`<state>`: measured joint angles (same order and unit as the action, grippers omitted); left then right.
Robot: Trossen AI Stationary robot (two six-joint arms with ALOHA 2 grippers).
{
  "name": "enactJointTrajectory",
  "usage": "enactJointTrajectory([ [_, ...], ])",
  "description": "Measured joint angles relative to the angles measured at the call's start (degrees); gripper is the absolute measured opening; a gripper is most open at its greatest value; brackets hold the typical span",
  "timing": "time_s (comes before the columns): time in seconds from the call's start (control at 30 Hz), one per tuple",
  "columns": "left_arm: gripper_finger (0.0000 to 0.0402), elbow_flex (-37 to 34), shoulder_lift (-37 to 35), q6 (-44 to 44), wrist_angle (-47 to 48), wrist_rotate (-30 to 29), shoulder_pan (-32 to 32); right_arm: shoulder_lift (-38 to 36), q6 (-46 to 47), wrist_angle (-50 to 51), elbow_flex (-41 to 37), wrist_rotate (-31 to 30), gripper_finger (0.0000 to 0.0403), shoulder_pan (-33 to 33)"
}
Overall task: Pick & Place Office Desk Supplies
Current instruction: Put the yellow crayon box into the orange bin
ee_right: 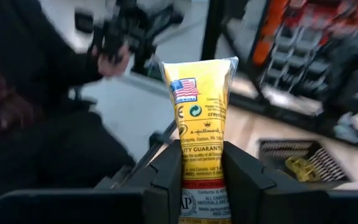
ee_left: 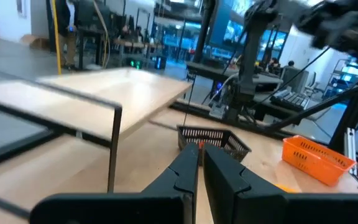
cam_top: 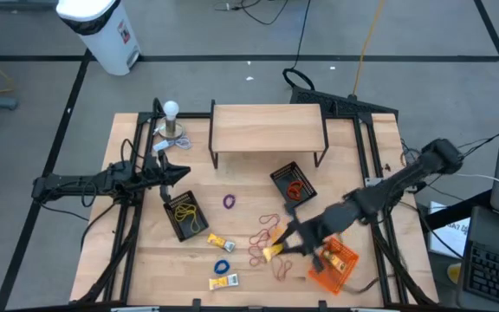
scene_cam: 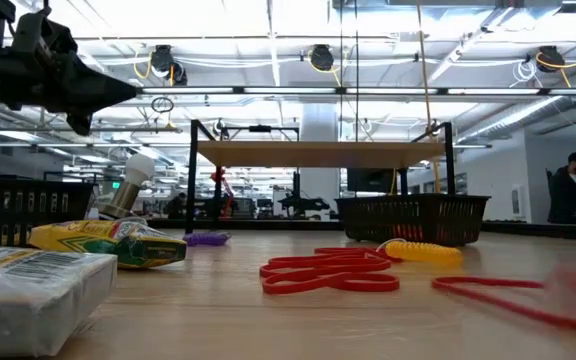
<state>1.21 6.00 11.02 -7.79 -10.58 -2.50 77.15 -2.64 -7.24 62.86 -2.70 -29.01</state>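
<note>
High view showed me the right end effector [cam_top: 277,250] high over the front right part of the surface [cam_top: 249,195], clenched on a yellow packet [cam_top: 272,253]. In the right wrist view I saw that packet [ee_right: 201,127] standing upright between the two dark fingers [ee_right: 174,171], its printed face toward the camera. Just beside it on the right sat the orange tray [cam_top: 333,266], tilted at the surface's front edge.

The left end effector [cam_top: 183,174] hung at the left side, just beyond the far end of a black mesh tray [cam_top: 186,215] that held yellow loops; its fingers [ee_left: 184,171] were pressed together on nothing.

A second black mesh tray [cam_top: 294,183], with a red loop in it, lay in front of the wooden shelf [cam_top: 268,128]. On the bare wood between the trays I counted a purple rubber band [cam_top: 230,202], a cluster of red rubber bands [cam_top: 262,245], a blue rubber band [cam_top: 223,268], and two more yellow-and-white packets [cam_top: 221,243] [cam_top: 224,282] near the front edge. In the low view the red bands [scene_cam: 328,272] lay flat mid-surface, with a packet [scene_cam: 108,243] to their left.
</note>
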Motion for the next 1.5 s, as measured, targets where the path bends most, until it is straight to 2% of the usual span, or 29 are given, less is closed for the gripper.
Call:
enactJointTrajectory([
  [0.2,0.0024,0.01,-0.02,-4.2,-6.72,-3.73,-0.04,-11.57,1.86,-13.88,-15.86,0.0,0.0088,2.39],
  [0.4,0.0024,0.02,-0.02,-13.71,-12.87,-7.38,-0.04,-21.77,3.61,-29.59,-30.86,-0.26,0.0081,4.75],
  [0.57,0.0024,0.04,-0.02,-17.04,-13.39,-9.04,-0.04,-28.85,5.13,-35.62,-39.29,-0.82,0.0085,5.57],
  [0.63,0.0024,0.04,-0.02,-16.88,-12.51,-9.06,-0.04,-31.03,5.16,-36.27,-41.81,-2.83,0.0085,5.55],
  [0.7,0.0024,0.04,-0.02,-16.5,-10.43,-9.06,-0.04,-32.91,5.7,-36.29,-43.96,-5.05,0.0085,5.58],
  [0.9,0.0024,0.04,0.0,-14.33,-5.71,-9.06,-0.04,-36.38,6.47,-37.81,-49.63,-4.93,0.0086,5.57],
  [1.13,0.0024,0.04,-0.02,-13.43,-4.62,-9.01,-0.04,-38.81,6.45,-42.48,-53.99,-5.67,0.0086,5.58],
  [1.4,0.0024,0.04,-0.01,-13.9,-4.37,-9.04,-0.04,-39.91,7.25,-41.65,-53.68,-9.36,0.0085,5.7],
  [1.5,0.0024,0.04,-0.02,-13.9,-4.35,-9.04,-0.04,-39.94,10.26,-34.78,-49.85,-8.22,0.0081,5.44],
])
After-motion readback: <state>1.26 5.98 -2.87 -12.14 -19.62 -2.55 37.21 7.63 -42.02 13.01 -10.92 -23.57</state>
